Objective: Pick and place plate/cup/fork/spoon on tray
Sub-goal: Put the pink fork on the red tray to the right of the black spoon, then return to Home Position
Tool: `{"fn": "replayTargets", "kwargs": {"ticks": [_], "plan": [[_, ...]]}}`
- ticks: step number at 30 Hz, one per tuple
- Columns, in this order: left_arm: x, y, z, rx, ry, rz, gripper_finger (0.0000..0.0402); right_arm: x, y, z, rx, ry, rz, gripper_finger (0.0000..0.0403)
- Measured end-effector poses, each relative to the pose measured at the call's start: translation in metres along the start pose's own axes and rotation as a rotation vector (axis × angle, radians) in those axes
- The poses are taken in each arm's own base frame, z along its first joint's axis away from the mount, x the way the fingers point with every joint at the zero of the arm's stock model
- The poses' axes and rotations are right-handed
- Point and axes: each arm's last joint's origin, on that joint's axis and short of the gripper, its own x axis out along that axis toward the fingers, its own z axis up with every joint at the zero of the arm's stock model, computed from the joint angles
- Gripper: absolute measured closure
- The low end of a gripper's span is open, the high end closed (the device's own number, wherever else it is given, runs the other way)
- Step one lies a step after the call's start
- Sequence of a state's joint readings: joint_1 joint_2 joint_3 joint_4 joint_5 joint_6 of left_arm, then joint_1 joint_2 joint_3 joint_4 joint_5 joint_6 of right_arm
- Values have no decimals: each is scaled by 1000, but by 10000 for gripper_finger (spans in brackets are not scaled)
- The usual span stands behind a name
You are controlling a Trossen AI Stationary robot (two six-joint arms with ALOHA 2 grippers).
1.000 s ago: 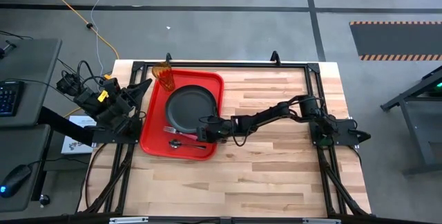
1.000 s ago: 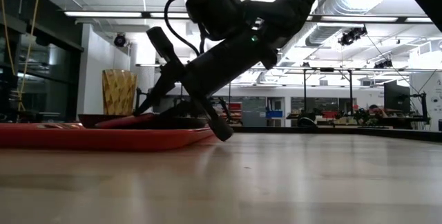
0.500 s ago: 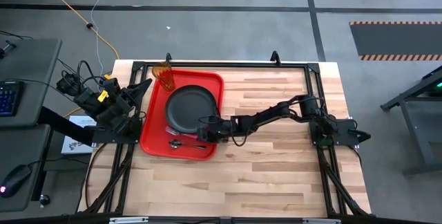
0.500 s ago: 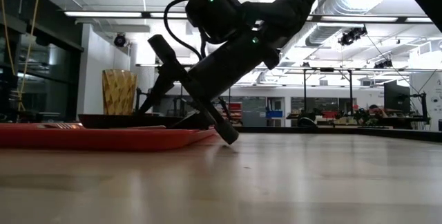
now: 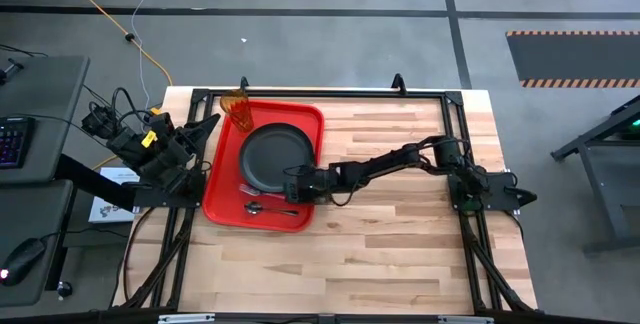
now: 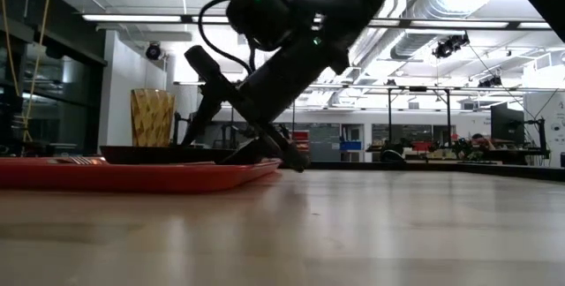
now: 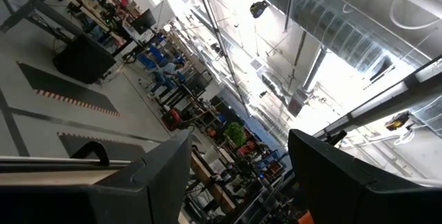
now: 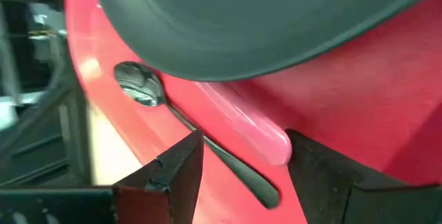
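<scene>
The red tray [image 5: 222,196] lies at the table's left. On it rest the dark plate [image 5: 275,158], the amber cup [image 5: 238,110] at its far corner, the spoon [image 8: 141,86] and the reddish fork [image 8: 242,124], side by side along the near edge in front of the plate. My right gripper [image 8: 243,144] hovers open over the tray's near right corner, its fingers on either side of the fork handle's end without touching it. My left gripper [image 7: 238,175] stands open at the table's left edge, pointing up into the room.
Bare wooden tabletop [image 5: 400,234] stretches right of and in front of the tray. A black frame [image 5: 330,94] runs around the table's edges. The left arm's body [image 5: 160,154] sits close to the tray's left side.
My right gripper has opened and let go of the fork, whose raised handle has dropped flat onto the tray next to the spoon. The gripper has stayed low over the tray's near right corner.
</scene>
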State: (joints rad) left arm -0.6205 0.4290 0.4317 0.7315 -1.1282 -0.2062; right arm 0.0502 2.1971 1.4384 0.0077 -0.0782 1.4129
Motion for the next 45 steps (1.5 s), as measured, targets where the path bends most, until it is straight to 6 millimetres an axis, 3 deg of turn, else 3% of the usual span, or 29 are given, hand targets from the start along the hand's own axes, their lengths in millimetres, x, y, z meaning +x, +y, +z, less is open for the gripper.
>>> {"fn": "replayTargets", "kwargs": {"ticks": [12, 17, 20, 24, 30, 36, 41, 45], "plan": [[0, 0, 0, 0, 0, 0, 170, -18, 27, 10, -176, -23, -206, 210], [0, 0, 0, -1, 0, 0, 170, -24, 37, 11, -270, 26, -204, 210], [0, 0, 1, -3, -2, 0, 170, -41, 44, 10, -400, 76, -234, 210], [-1, 1, 3, 18, -6, -3, 170, -85, 49, 6, -558, 104, -313, 210], [-2, 1, 7, 51, -5, -68, 170, -159, 11, -7, -539, 55, -389, 210], [2, -13, 19, 151, 63, -170, 179, -224, -32, -23, -354, -156, -129, 210], [9, -30, 43, 256, 235, -238, 207, -251, -53, -26, -258, -306, 117, 210], [16, -38, 43, 309, 374, -245, 228, -261, -60, -23, -241, -358, 216, 210]]}}
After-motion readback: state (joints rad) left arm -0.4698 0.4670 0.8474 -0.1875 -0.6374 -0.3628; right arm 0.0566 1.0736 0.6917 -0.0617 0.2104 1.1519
